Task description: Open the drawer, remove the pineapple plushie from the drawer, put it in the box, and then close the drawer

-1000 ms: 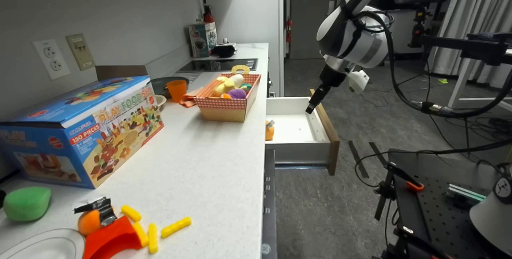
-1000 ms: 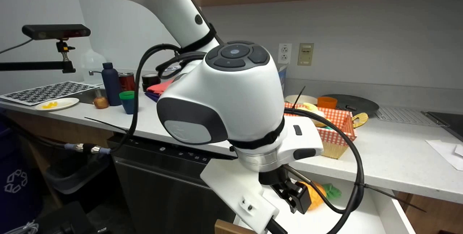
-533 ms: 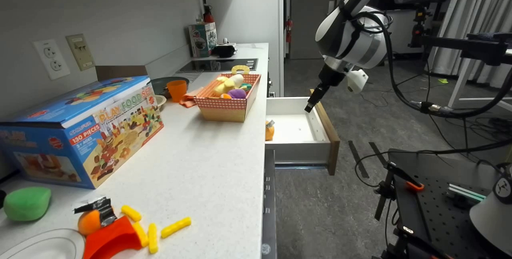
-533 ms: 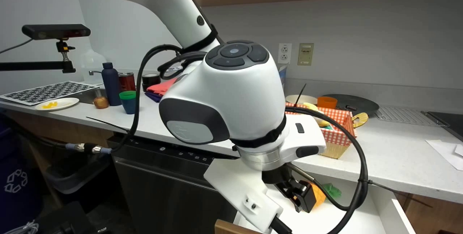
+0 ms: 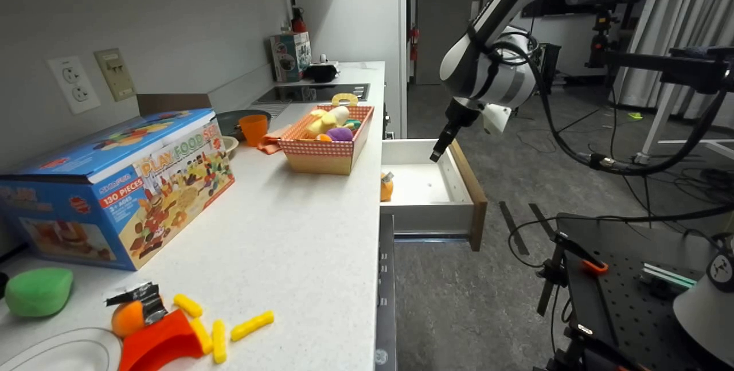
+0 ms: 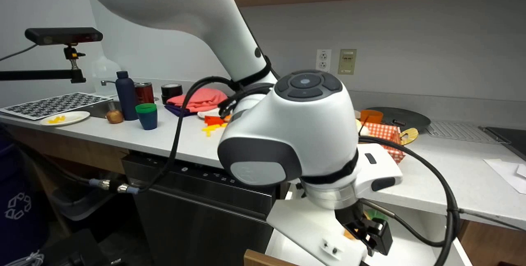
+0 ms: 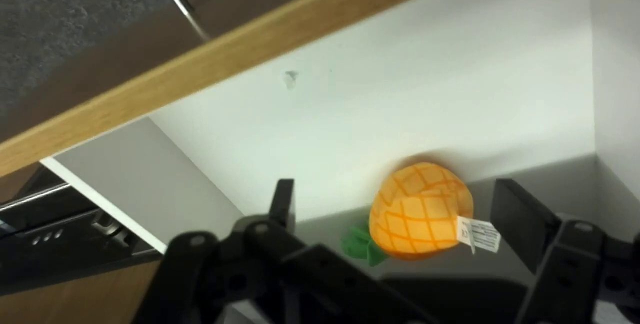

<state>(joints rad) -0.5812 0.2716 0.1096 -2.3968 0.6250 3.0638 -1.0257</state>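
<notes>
Where the left edge of the counter (image 5: 304,227) runs along the wall (image 5: 189,27) in an exterior view, a blue carton (image 5: 172,193) stands just as it did half a second ago. By the same edge, nearer the camera, lie a green toy (image 5: 39,292), a red toy (image 5: 166,341) and, further in, yellow sticks (image 5: 252,325), all unmoved. Further right, the box (image 5: 315,163) keeps its place close to the right edge, with a yellow toy (image 5: 324,123) and a purple toy (image 5: 342,134) in it. Below that edge, the drawer (image 5: 430,219) is still pulled out. The pineapple (image 5: 386,188) lies in it at the same spot, partly hidden by the counter's edge. Furthest right is what has changed: the arm (image 5: 473,67) has shifted, and the gripper (image 5: 434,157), over the drawer, now appears slightly nearer the right edge, apart from the pineapple. In an exterior view, the arm now covers more of the box, while more of a pink cloth (image 6: 199,99) shows. In the wrist view, the fingers (image 7: 522,224) are spread wide, the pineapple seen between them on the drawer's floor.
</notes>
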